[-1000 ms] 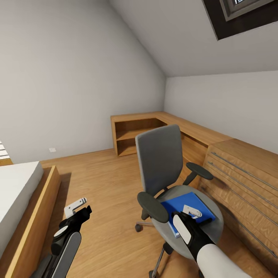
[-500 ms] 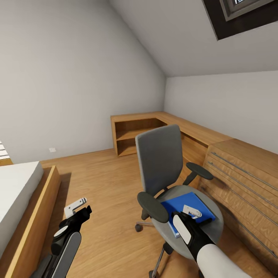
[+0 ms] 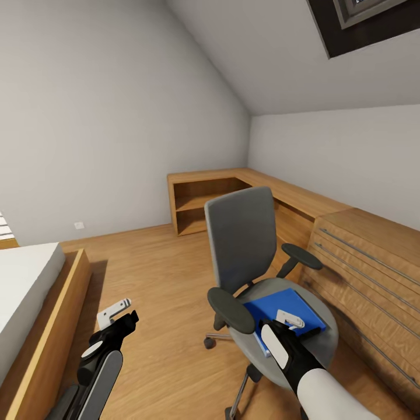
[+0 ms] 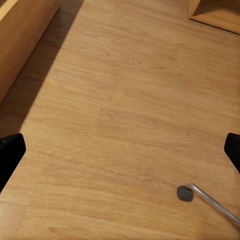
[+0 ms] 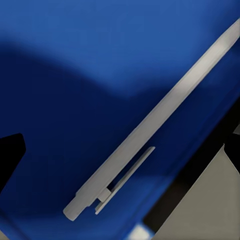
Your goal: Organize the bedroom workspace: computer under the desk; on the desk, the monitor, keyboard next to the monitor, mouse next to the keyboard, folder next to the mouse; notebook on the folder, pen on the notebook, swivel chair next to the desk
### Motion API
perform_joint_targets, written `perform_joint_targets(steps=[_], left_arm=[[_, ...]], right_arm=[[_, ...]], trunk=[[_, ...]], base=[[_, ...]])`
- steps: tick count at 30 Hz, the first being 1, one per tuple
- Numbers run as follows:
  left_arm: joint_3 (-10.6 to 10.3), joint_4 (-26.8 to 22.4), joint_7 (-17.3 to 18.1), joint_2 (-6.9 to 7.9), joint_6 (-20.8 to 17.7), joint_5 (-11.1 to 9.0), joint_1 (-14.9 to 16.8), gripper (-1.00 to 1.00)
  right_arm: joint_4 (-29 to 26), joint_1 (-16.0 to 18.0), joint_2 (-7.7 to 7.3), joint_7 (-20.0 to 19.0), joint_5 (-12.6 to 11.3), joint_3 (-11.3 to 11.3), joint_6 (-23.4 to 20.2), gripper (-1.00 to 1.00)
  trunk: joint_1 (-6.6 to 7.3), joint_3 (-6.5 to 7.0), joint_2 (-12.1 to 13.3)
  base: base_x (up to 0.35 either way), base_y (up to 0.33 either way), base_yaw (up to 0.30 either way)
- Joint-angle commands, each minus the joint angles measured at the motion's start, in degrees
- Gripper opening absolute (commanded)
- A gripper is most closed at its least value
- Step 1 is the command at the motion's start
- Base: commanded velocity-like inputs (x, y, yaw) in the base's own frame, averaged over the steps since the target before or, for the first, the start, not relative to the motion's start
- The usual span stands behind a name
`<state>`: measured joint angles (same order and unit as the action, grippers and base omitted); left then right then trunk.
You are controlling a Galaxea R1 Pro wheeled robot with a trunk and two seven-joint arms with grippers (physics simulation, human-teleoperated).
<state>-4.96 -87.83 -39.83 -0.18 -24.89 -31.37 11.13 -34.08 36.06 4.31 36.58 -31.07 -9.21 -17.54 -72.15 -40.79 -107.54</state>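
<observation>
Blue folder (image 3: 284,315) lies on the chair (image 3: 256,274) seat with the pen (image 5: 155,117) on it. Almost nothing has changed in the last second, only a slight camera shift. Right gripper (image 3: 290,320) hovers wide over the folder; left gripper (image 3: 119,312) hangs wide beside the chair. Lifting seems about to begin.

Black arms, white panels, black gripper fingers (image 3: 290,318).
</observation>
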Motion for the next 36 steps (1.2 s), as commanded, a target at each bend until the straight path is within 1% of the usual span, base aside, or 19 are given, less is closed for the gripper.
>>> perform_joint_targets(steps=[1, 13, 19, 36], left_arm=[[-0.05, -0.07, -0.43, 0.01, -0.16, -0.4, 0.04, 1.0], [-0.05, -0.06, -0.43, 0.01, -0.16, -0.52, 0.05, 1.0], [-0.05, -0.06, -0.43, 0.01, -0.16, -0.53, 0.03, 1.0], [-0.05, -0.06, -0.43, 0.01, -0.16, -0.62, 0.05, 1.0]], right_arm=[[-0.1, 0.04, -0.04, 0.42, -0.31, -0.29, -0.3, 1.0], [-0.11, 0.03, -0.01, 0.42, -0.31, -0.29, -0.3, 1.0], [-0.11, 0.05, -0.03, 0.42, -0.31, -0.29, -0.3, 1.0], [-0.11, 0.02, -0.02, 0.42, -0.31, -0.37, -0.3, 1.0]], trunk=[[0.01, -0.06, -0.03], [0.01, -0.06, -0.03], [-1.31, -1.14, -2.44], [-1.31, -1.14, -2.44]], base=[[0.0, 0.0, 0.0], [0.0, 0.0, 0.0], [0.0, 0.0, 0.0], [0.0, 0.0, 0.0]])
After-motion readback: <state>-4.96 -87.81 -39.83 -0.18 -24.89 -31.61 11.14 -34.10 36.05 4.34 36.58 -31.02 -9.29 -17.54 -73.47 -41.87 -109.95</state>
